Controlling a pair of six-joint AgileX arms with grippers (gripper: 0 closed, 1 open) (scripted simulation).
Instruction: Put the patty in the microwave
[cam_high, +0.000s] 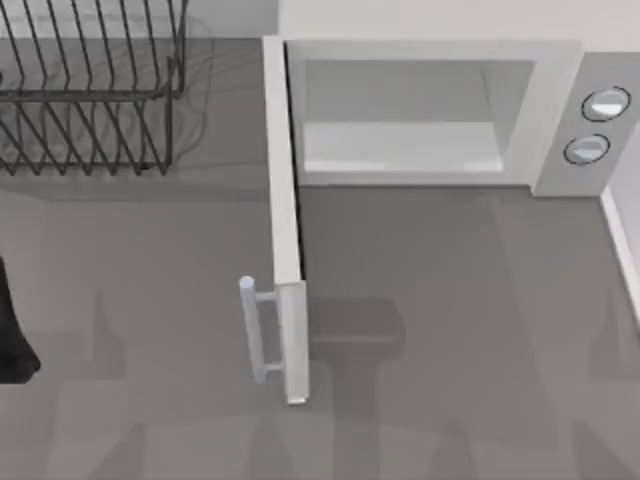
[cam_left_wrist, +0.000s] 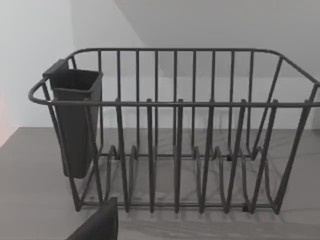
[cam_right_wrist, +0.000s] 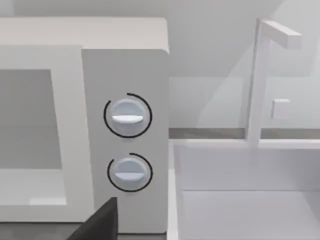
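Dark gripper metal intrudes at the frame edge of each wrist view; whether either claw is released or clenched I cannot tell. From above, a black shape at the table's left edge is probably the left arm (cam_high: 12, 335). Its wrist camera faces the wire dish rack (cam_left_wrist: 175, 135), with a dark cup (cam_left_wrist: 75, 122) hooked on one end. Rightward, the microwave (cam_high: 560, 110) stands with door (cam_high: 285, 220) swung wide, its pale cavity (cam_high: 400, 130) bare. Two dials (cam_right_wrist: 128, 116) face the right wrist camera.

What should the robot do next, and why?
Probably go for the patty: the microwave has its door already standing wide open, so nothing needs opening. The left arm sits at the left edge of the table.
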